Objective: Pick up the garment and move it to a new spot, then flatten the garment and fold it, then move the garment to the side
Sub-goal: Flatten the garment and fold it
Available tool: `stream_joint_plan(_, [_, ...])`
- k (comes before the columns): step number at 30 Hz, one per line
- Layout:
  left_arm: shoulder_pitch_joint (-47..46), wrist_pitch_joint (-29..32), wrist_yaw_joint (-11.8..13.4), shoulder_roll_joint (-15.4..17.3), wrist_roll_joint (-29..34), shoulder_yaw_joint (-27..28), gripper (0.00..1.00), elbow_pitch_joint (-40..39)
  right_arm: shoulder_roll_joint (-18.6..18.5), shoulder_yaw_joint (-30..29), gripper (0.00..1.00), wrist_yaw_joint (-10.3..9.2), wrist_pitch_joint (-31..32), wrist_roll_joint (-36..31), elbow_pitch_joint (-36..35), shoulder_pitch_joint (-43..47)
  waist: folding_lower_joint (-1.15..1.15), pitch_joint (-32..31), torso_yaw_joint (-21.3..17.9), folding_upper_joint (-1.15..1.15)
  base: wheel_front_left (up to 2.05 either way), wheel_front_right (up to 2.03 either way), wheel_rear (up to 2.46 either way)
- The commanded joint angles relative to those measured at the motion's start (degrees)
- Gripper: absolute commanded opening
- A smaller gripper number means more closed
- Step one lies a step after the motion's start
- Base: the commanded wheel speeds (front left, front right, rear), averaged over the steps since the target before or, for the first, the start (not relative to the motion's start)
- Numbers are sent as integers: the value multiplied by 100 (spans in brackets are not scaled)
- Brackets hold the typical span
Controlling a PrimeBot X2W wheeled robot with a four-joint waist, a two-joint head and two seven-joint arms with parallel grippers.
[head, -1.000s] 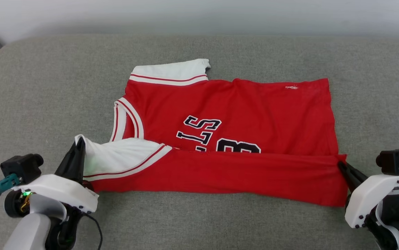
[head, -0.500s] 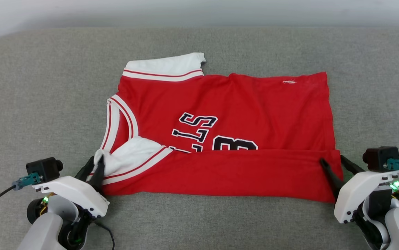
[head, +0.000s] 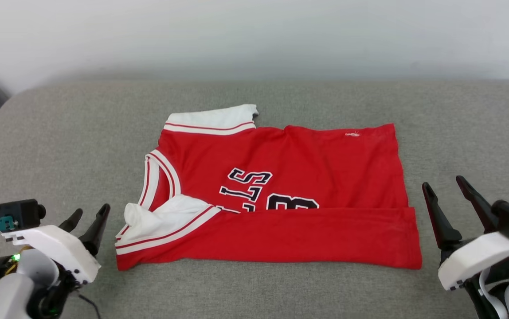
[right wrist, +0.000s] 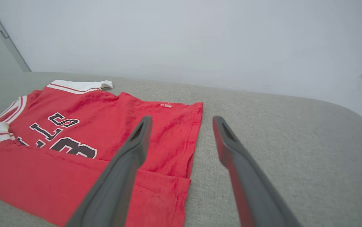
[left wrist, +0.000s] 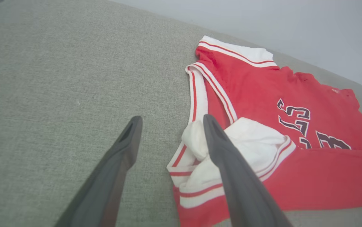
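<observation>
The garment lies flat, one fold made; left tool and right tool released. Remaining, likely: further folds, side move.

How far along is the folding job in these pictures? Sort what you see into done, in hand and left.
Done: the garment lies spread on the grey cushion, its near edge folded up over part of the number print. In hand: nothing; the left end effector and right end effector stand open at its ends. Left: likely more folds, then moving it aside.
</observation>
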Motion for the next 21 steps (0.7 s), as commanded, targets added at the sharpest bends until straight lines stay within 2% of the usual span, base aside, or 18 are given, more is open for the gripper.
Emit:
stream_joint_plan(1, [76,134,-13,94,-34,-36,100,-58,71,-43,100,-4,-23,-39,-72,92,0,-88,-60,0,0,0,0])
stream_joint_plan(6, [281,1309,-23,727,-340,-262,100,-578,321,-208,100,-4,51,-237,-521,380,0,-137,-228,0,0,0,0])
stream_joint_plan(7, [410,1909,-26,1003,-602,-308,100,-855,439,-240,100,-4,102,-265,-753,502,0,-77,-324,0,0,0,0])
stream_joint_plan(10, [505,2369,18,1200,-768,-349,100,-994,541,-269,100,-4,126,-273,-902,579,0,36,-438,0,0,0,0])
stream_joint_plan(14, [561,2638,81,1234,-939,-356,100,-974,645,-251,100,-4,129,-234,-994,537,0,246,-604,0,0,0,0])
stream_joint_plan(21, [456,2933,49,1196,-1197,-369,100,-682,740,-272,100,-3,189,-156,-1029,435,0,663,-829,0,0,0,0])
